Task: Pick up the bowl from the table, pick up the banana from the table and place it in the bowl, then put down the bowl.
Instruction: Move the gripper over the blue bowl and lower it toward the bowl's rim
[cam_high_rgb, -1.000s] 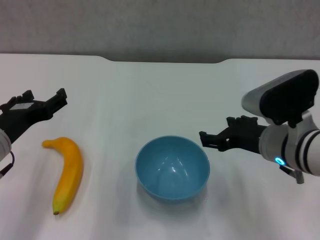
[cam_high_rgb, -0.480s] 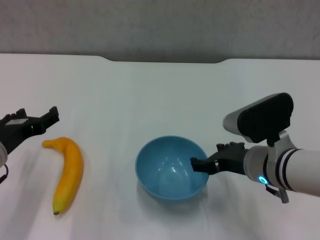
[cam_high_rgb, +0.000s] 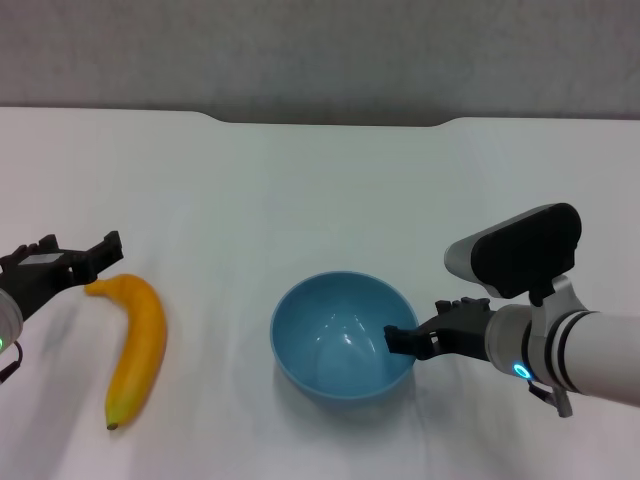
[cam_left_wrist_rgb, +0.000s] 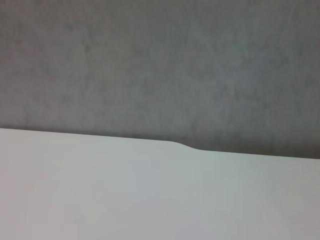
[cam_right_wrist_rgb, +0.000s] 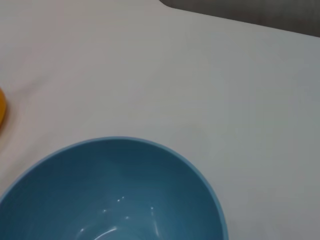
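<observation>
The light-blue bowl stands upright on the white table, front centre. It fills the lower part of the right wrist view. The yellow-orange banana lies to its left, and a sliver of it shows in the right wrist view. My right gripper is at the bowl's right rim, its tip reaching just over the rim. My left gripper is open and empty, low over the table just beyond the banana's far end. The left wrist view shows neither banana nor bowl.
The table's far edge has a shallow notch, also in the left wrist view. A grey wall stands behind it.
My right gripper came down and left from beside the bowl to its right rim, then nearly stopped. My left gripper dropped lower, toward the banana's far end.
</observation>
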